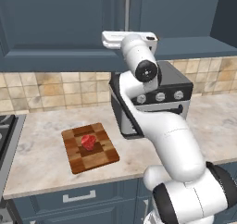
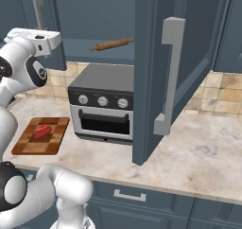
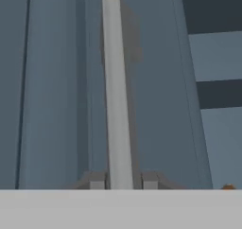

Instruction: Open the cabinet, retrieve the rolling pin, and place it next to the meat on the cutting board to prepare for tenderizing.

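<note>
A: While the gripper (image 3: 120, 181) is raised to the cabinet (image 1: 55, 24), what is found between its fingertips?

B: A long silver bar handle (image 3: 116, 91) is seen running straight up and away from the tips in the hand view. One dark tip is set on each side of the bar, so the bar is bracketed. Whether it is actually pinched cannot be told; the tips are spread just wider than the bar or are touching it.

A: Why is the hand held so high?

B: The handle belongs to the left door, which is judged to be not yet swung out, so a pull on it is probably intended. The right door (image 2: 156, 72) is already stood wide open, well off to the gripper's right.

A: And the rolling pin (image 2: 111, 44)?

B: It is laid on the shelf inside the cabinet, to the right of the gripper and at about its height, above the toaster oven (image 2: 101, 102). It is left untouched.

A: Where is it meant to be taken?

B: Below and to the left of the gripper, the cutting board (image 1: 90, 147) is placed flat on the counter (image 1: 41, 153), with the meat (image 1: 89, 141) sat near its middle. Bare board is left beside the meat, so room for the pin is judged sufficient.
</note>
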Available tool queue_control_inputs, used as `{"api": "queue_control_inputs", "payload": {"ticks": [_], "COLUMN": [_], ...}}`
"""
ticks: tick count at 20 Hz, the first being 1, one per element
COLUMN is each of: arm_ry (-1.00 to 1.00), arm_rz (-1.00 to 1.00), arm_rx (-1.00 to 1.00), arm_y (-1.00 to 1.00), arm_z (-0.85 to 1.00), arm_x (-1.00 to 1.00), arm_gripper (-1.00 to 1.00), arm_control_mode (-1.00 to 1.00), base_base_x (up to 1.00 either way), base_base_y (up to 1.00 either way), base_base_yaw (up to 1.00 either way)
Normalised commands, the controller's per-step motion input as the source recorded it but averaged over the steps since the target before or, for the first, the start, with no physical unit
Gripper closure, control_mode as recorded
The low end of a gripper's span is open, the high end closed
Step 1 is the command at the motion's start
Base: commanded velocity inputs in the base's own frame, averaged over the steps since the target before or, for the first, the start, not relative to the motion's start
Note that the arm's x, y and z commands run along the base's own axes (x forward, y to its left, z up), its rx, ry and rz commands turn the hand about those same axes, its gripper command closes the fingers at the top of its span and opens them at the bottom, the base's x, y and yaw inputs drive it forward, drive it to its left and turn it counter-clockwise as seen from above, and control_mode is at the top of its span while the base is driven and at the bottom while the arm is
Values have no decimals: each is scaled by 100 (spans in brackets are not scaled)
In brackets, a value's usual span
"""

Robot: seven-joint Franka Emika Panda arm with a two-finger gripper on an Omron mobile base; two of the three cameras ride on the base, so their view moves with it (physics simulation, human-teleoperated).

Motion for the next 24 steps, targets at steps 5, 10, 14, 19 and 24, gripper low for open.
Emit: {"api": "queue_control_inputs", "payload": {"ticks": [5, 10, 14, 19, 24], "arm_ry": [0, 0, 0, 4, -1], "arm_rz": [0, 0, 2, 4, 5], "arm_rx": [0, 0, 0, 2, 12], "arm_y": [37, 42, 40, 20, -12], "arm_z": [-16, -21, -16, -9, -1], "arm_x": [-77, -75, -70, -10, -29], "arm_gripper": [100, 100, 100, -100, -100], "arm_control_mode": [-100, -100, -100, -100, -100], "base_base_x": [0, 0, 0, 0, 0], "base_base_y": [0, 0, 0, 0, 0], "base_base_yaw": [0, 0, 0, 0, 0]}}
